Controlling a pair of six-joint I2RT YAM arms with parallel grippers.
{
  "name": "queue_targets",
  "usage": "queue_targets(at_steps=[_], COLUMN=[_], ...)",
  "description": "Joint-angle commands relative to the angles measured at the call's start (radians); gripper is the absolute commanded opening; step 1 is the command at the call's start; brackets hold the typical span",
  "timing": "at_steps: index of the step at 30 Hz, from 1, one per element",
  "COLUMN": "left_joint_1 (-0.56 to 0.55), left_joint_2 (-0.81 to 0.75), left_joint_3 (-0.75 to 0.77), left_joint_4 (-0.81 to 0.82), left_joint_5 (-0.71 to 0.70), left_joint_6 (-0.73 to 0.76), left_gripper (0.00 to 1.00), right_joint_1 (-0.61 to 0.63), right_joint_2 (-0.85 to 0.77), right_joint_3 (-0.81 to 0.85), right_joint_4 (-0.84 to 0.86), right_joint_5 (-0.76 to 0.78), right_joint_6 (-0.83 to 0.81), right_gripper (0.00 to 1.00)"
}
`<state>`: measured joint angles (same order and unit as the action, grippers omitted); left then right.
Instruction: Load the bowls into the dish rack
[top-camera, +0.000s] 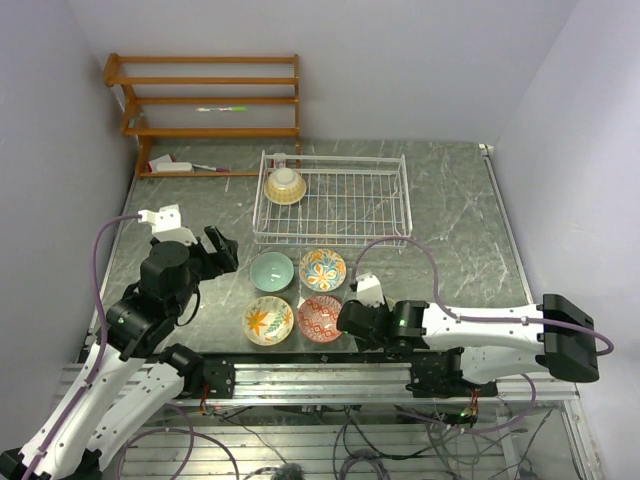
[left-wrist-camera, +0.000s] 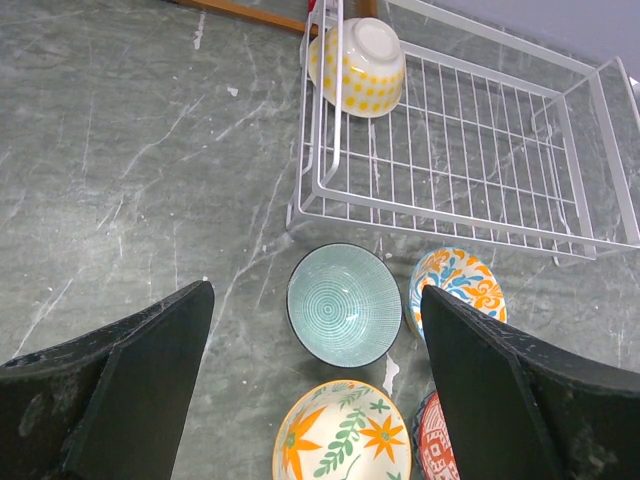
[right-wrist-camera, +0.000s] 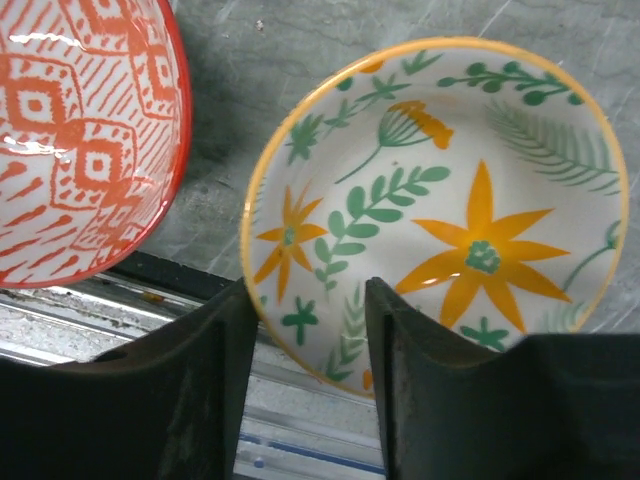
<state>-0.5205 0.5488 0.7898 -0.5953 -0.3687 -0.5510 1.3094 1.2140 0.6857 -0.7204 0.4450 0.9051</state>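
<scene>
The white wire dish rack (top-camera: 350, 205) stands at the table's middle back and holds a yellow-dotted bowl (top-camera: 285, 185) upside down in its left corner; both also show in the left wrist view, the rack (left-wrist-camera: 450, 130) and the bowl (left-wrist-camera: 358, 65). In front of the rack sit a teal bowl (top-camera: 271, 271), an orange-blue floral bowl (top-camera: 322, 269), a leaf-and-flower bowl (top-camera: 268, 321) and a red-patterned bowl (top-camera: 318, 318). My left gripper (top-camera: 222, 250) is open and empty, left of the teal bowl (left-wrist-camera: 343, 303). My right gripper (top-camera: 348, 318) is closing beside the red bowl (right-wrist-camera: 70, 130), with the leaf bowl's (right-wrist-camera: 450, 200) rim showing between its fingers.
An orange-brown wooden shelf unit (top-camera: 210, 100) stands against the back wall at the left, with small items (top-camera: 175, 165) on its lowest level. The metal rail (top-camera: 330, 375) runs along the table's near edge, close in front of the front bowls.
</scene>
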Motion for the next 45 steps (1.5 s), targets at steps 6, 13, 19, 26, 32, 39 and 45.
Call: queue_targets(at_steps=[6,13,19,26,32,39,45], left_joint_1=[0.004,0.004,0.004,0.005,0.004,0.004,0.004], left_joint_2=[-0.001,-0.007,-0.015,-0.022,-0.012,-0.023,-0.014], left_joint_3=[0.005,0.006,0.007,0.011,0.015,0.024,0.026], left_joint_4=[0.021,0.019,0.015,0.012,0.013,-0.004,-0.001], left_joint_5=[0.016,0.010,0.005,-0.002,0.002,-0.007,-0.006], left_joint_6=[-0.004,-0.004,-0.004,0.000,0.003,0.014,0.018], left_gripper=[0.95,0.96,0.95,0.95,0.95,0.95,0.95], right_joint_1=[0.005,0.005,-0.001,-0.143,-0.460,-0.678,-0.806], right_joint_2=[0.026,-0.042,-0.106,-0.122,-0.101,0.090,0.262], right_joint_3=[0.000,0.063,0.243,0.399,0.376,0.394,0.345], right_joint_4=[0.028,-0.027,0.019,0.217,0.606,0.928,1.253], right_joint_5=[0.065,0.113,0.135,0.011,-0.384,-0.679,-0.877], right_joint_6=[0.011,0.016,-0.142,-0.360,-0.427,-0.302,-0.095], right_gripper=[0.06,0.00,0.00,0.00,0.00,0.00,0.00])
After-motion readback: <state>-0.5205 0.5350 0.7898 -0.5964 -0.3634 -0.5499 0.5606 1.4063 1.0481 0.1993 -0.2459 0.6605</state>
